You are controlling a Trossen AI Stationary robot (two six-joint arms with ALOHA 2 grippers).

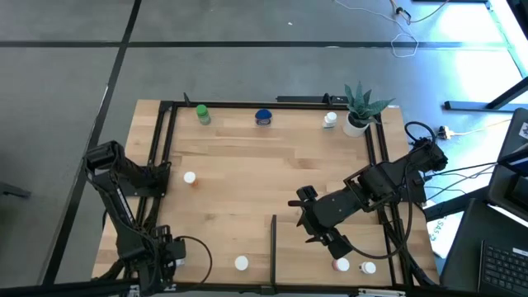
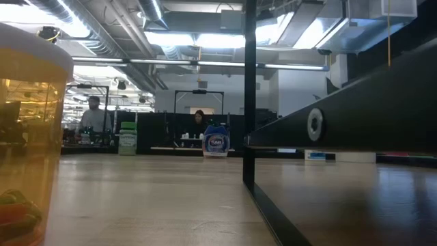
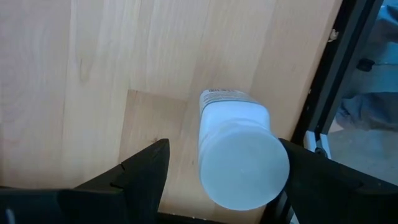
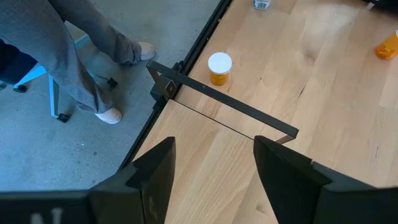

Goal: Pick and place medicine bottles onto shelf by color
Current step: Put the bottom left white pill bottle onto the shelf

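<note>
Low in the high view's left corner, the left gripper (image 1: 169, 252) is poised above the tabletop (image 1: 247, 177); centring before closing would be wise. At the left wrist view's bottom centre, a white bottle (image 3: 239, 155) is bracketed, ungripped, between spread fingers (image 3: 146, 168).

Light wood tabletop (image 1: 247, 165); scattered medicine bottles (image 1: 203, 115); potted plant (image 1: 360, 109)

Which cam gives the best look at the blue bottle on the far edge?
Low view: the blue bottle stands upright, side-on, blue cap and label face visible, though small and far. The high view shows it only from above, between the green bottle and a white one. Neither wrist view clearly shows it.
</note>
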